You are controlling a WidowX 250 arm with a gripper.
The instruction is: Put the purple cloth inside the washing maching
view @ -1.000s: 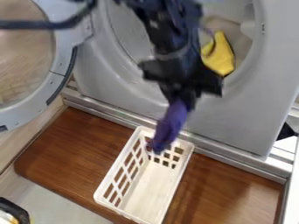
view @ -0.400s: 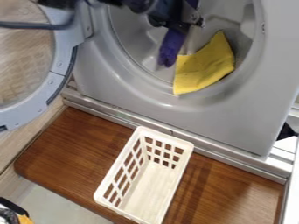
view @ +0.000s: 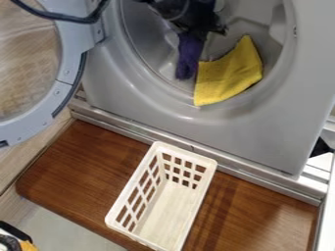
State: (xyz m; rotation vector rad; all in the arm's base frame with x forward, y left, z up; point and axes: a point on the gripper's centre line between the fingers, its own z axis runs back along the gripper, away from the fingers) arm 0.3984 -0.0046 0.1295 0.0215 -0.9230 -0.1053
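Purple cloth (view: 188, 56) and gripper (view: 198, 30) shift from over the white basket (view: 186, 153) into the washing machine (view: 262, 128). Fingers hold the cloth's upper end; its length hangs beneath them. Yellow cloth (view: 229, 74) lies below them, to one side.

Bright, soft light leaves pale glare and faint shadows on the wooden board (view: 275, 215).
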